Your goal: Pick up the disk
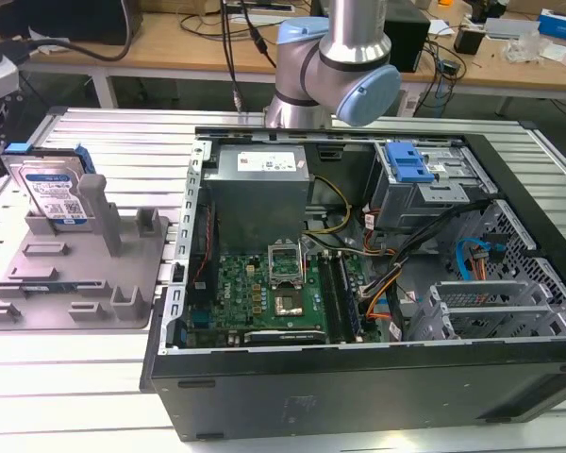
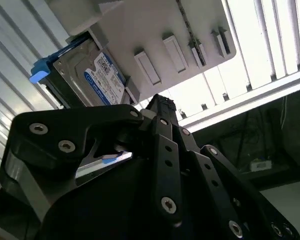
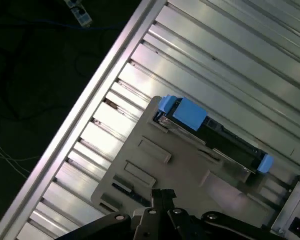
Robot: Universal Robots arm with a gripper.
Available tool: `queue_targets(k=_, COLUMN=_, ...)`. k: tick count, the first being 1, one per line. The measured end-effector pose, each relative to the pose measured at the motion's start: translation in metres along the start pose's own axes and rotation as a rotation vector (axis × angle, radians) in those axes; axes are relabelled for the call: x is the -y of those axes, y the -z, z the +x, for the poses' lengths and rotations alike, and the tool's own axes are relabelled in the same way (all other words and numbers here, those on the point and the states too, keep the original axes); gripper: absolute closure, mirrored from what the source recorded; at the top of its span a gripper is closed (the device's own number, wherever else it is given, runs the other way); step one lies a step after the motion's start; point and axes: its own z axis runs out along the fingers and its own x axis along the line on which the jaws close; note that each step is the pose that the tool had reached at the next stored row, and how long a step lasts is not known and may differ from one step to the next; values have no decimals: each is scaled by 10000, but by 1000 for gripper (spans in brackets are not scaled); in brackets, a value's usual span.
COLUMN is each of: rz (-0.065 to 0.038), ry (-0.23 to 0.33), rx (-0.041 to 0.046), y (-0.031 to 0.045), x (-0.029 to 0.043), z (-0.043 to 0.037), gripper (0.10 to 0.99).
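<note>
A black claw (image 3: pixel 163 194) hangs above a ribbed aluminium table (image 3: pixel 225 55), its tips drawn together and gripping nothing. Ahead of the claw and well apart from it, the disk (image 2: pixel 102 80) — a silver hard drive with a white-and-blue label and blue side rails — stands on edge in a slot of a grey plastic holder tray (image 3: pixel 185 172). In the exterior view, the robot arm (image 1: pixel 335 66) rises behind an open computer case (image 1: pixel 358 396) beside the tray.

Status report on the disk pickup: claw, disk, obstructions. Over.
Claw apart from the disk, no contact. Disk upright in the grey holder, exterior view's left. Holder post close beside it; nothing on top.
</note>
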Motion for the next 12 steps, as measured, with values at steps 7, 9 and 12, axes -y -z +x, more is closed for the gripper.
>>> queue_targets(k=7, rz=10, ry=1612, rx=-63, y=0, x=0, z=0, gripper=980)
queue_targets(k=9, rz=13, ry=2053, rx=-80, y=0, x=0, z=0, gripper=980)
queue_targets(k=12, rz=19, ry=3033, rx=-119, y=0, x=0, z=0, gripper=980)
